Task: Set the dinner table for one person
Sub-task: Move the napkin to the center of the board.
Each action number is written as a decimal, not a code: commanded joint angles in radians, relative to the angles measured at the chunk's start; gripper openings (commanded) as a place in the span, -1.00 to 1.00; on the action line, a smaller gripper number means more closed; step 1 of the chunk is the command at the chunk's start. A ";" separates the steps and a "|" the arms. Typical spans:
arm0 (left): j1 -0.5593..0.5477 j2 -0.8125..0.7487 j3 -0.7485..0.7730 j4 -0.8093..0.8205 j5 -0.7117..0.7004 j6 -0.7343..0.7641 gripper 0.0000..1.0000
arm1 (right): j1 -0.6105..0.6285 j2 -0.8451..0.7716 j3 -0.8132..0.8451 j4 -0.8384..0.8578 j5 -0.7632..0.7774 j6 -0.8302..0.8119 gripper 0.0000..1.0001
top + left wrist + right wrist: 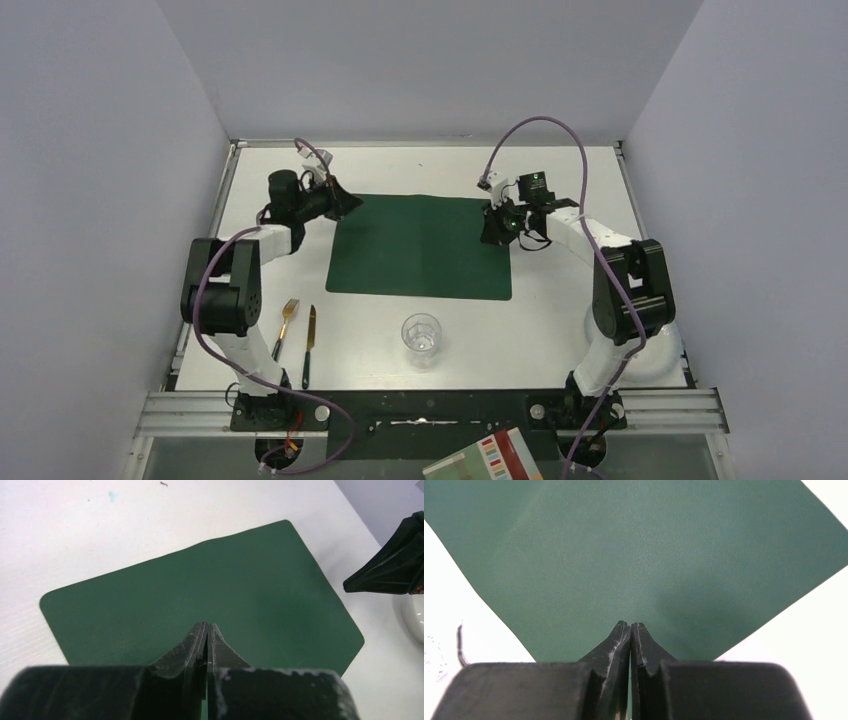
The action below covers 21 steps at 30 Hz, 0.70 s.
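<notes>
1. Spread across the whole top view, bounded by pale walls on three sides – the white desk (pixel 560 330), with both arm bases at its near edge.
2. Flat on its middle: a dark green placemat (pixel 420 245).
3. At the mat's far left corner, the left tool (pixel 345 205) (pixel 206 626) – jaws pressed together, nothing caught between them.
4. At the far right corner, the right tool (pixel 495 232) (pixel 630 625), likewise shut and empty above the mat.
5. Near the front left, side by side but apart: a fork (pixel 287 322) and a knife (pixel 310 345).
6. Just in front of the mat, upright: a clear glass (pixel 421 338).
</notes>
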 commanded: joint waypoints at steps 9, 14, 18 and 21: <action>-0.048 0.153 0.136 -0.133 -0.030 0.028 -1.00 | -0.006 0.038 -0.022 0.062 0.007 -0.038 -1.00; -0.047 0.180 0.201 -0.281 -0.054 0.101 -1.00 | -0.013 0.064 -0.019 0.062 0.028 -0.050 -1.00; -0.049 0.192 0.207 -0.308 -0.081 0.119 -1.00 | -0.025 0.096 -0.009 0.077 0.056 -0.035 -1.00; -0.049 0.210 0.214 -0.320 -0.085 0.116 -1.00 | -0.029 0.119 0.007 0.070 0.068 -0.030 -1.00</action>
